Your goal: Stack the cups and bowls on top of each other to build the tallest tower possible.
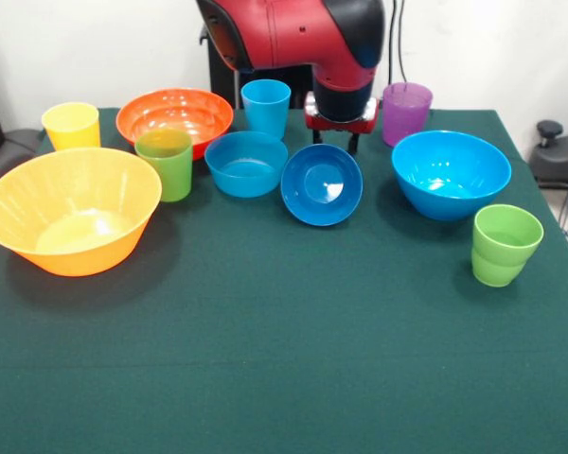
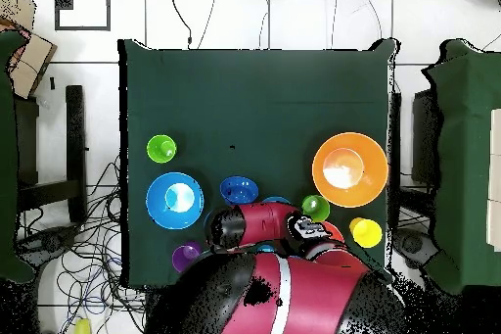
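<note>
While every cup and bowl sits apart on the desk (image 1: 293,359), no tower exists; the gripper (image 1: 341,144) hangs behind the small dark blue bowl (image 1: 322,184), probably lining up a grasp, its fingers open.

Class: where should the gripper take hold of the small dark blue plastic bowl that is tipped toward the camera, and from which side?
Probably the raised far rim of the small dark blue plastic bowl, from above: tilted, that thin edge stands highest, beneath the gripper.

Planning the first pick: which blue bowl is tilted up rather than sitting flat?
The small dark blue bowl below the gripper; its opening faces the camera.
</note>
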Controlling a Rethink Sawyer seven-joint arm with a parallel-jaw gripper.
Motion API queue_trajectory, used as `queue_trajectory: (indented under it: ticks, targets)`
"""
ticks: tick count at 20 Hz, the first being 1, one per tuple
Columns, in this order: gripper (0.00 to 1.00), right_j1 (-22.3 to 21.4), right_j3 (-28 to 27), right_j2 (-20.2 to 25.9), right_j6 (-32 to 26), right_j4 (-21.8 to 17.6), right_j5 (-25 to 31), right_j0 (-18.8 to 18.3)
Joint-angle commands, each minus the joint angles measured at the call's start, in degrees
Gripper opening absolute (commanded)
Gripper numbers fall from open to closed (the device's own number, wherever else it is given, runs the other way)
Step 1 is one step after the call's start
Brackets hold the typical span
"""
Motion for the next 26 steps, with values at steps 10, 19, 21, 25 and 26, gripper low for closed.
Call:
queue_trajectory:
  ticks: [10, 19, 21, 25, 26]
  targets:
    - [1.0, -3.07, 3.58, -5.66, 12.65, 2.72, -19.94, 4.95]
    - [1.0, -3.52, 1.33, -4.79, 10.8, 4.53, -17.55, 3.75]
    - [1.0, -3.13, 0.75, -4.69, 10.51, 4.86, -17.25, 3.65]
    - [1.0, -2.57, -0.45, -4.15, 9.67, 5.46, -16.6, 3.18]
    - [1.0, -2.37, -0.7, -3.93, 9.53, 5.64, -16.65, 3.02]
